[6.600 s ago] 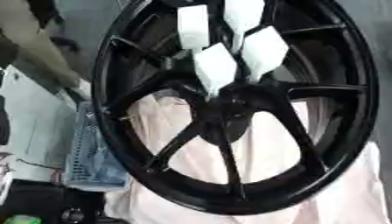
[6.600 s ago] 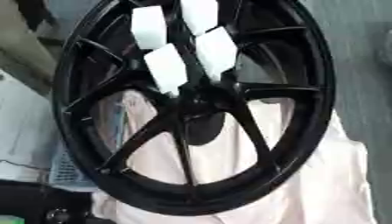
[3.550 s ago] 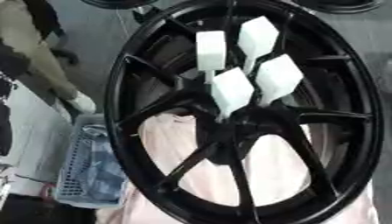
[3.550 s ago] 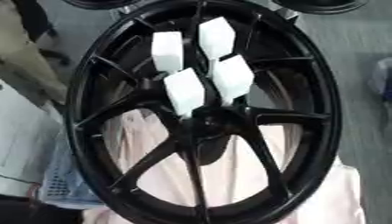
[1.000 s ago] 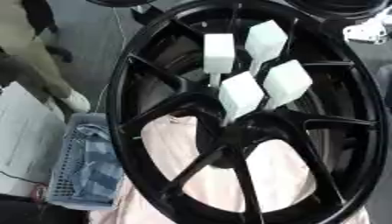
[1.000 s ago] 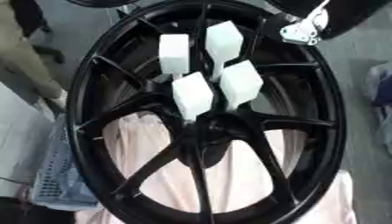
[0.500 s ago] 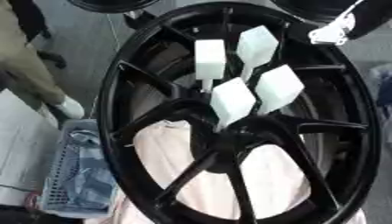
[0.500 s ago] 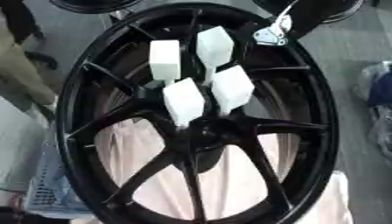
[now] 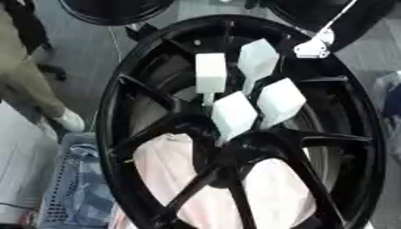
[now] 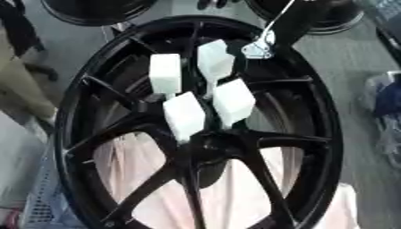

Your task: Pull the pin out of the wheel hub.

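- Black wheel (image 9: 141, 147) fills view, lying on pink cloth (image 9: 168, 165).
- Four white block-headed pins (image 9: 235, 114) stand clustered at hub, toward 12 o'clock.
- Right hand (image 9: 313, 47) at 1 o'clock over rim; finger state cannot be told.

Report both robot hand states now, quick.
Left robot hand: not in view.
Right robot hand: over the wheel rim, upper right; open or shut cannot be told.
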